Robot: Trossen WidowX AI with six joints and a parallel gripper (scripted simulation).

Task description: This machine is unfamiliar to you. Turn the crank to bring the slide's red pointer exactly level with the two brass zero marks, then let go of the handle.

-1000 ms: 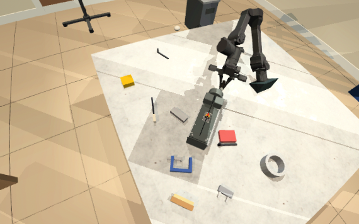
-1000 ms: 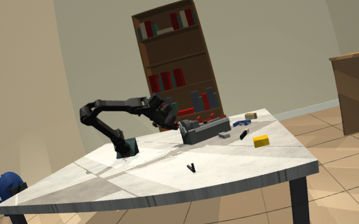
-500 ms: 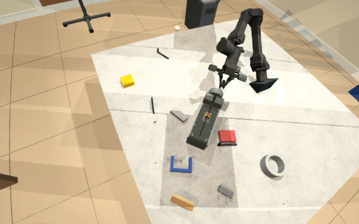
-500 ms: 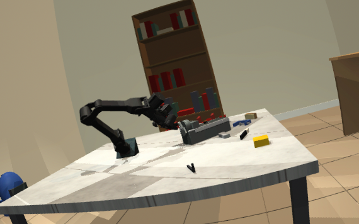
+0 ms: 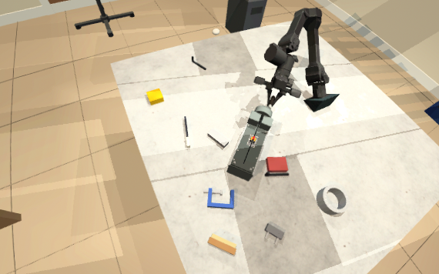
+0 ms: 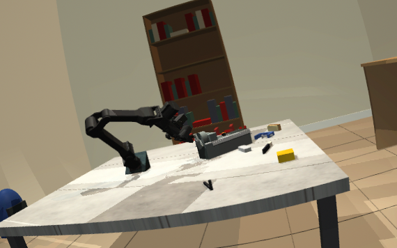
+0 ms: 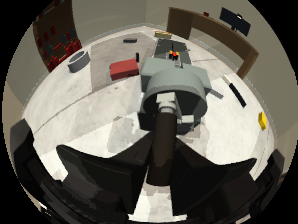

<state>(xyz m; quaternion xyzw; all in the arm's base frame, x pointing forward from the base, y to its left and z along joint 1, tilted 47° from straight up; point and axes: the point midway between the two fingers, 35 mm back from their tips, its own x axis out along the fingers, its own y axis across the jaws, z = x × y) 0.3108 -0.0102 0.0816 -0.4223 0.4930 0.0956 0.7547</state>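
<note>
The machine [image 5: 238, 158] [image 6: 227, 143] is a long dark grey housing with a slotted top. A round grey crank disc [image 5: 263, 110] [image 7: 175, 87] is at its arm-side end. A dark brown cylindrical handle [image 7: 164, 122] sticks out from the disc toward the wrist camera. My gripper [image 5: 271, 102] [image 7: 160, 136] is shut on this handle, one finger on each side. The slide's red pointer [image 5: 253, 138] [image 7: 174, 54] sits partway along the slot with orange-yellow bits close around it. The pointer and the brass marks are too small to tell whether they are exactly level.
A red block [image 5: 276, 164] [image 7: 124, 69] lies beside the machine, and a grey slab [image 5: 218, 139] on its other side. A blue clamp [image 5: 220, 205], grey ring [image 5: 320, 200], yellow block [image 5: 155, 96] [image 6: 285, 155] and black hex key [image 5: 199, 63] lie farther off.
</note>
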